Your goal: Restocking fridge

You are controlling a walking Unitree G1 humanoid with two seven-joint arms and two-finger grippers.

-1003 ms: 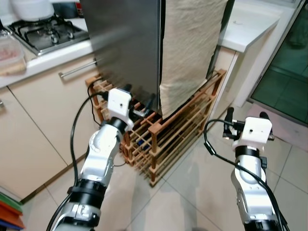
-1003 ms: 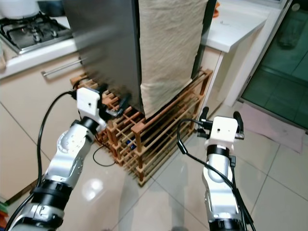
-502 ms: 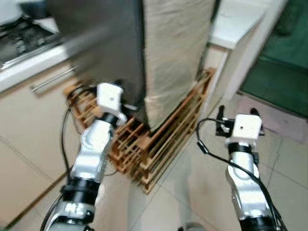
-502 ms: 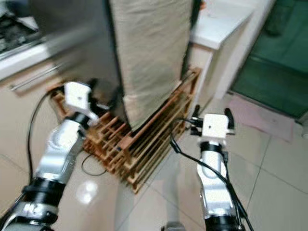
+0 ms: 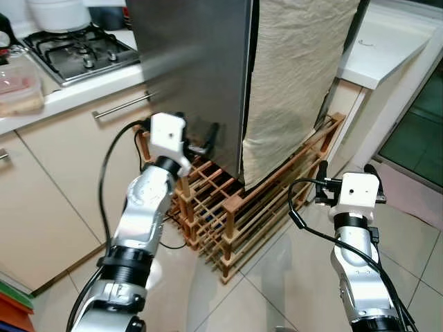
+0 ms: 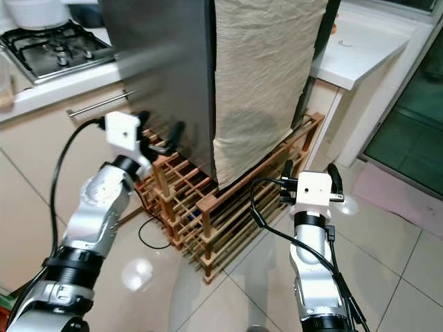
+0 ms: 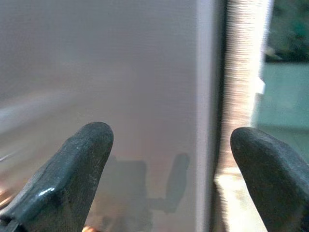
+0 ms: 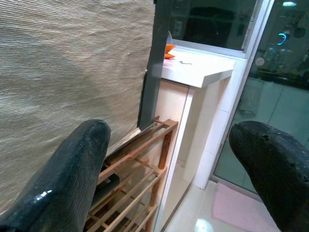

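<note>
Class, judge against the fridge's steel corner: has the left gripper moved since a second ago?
Yes: the left gripper sits farther left of the fridge corner than before; the camera shifted.

Silver arms, white wrist boxes, black cables (looping), black-fingered claws.

Glossy tiled floor (image 5: 291, 277), beige cabinets (image 5: 48, 180), gas hob (image 5: 79, 52), white counter (image 5: 387, 48)

The fridge (image 5: 194, 62) has a dull grey brushed-steel side, with a beige, crinkled woven cloth (image 5: 294, 76) hanging down its front. Under it stands a reddish-brown slatted wooden rack (image 5: 235, 214). The cabinets (image 5: 62, 180) are cream with a silver bar handle (image 5: 123, 105), under a white counter (image 5: 387, 45). The floor tiles (image 5: 277, 277) are pale, glossy beige. Both grippers have black fingers (image 7: 72, 169) on white wrist housings and silver arms.
</note>
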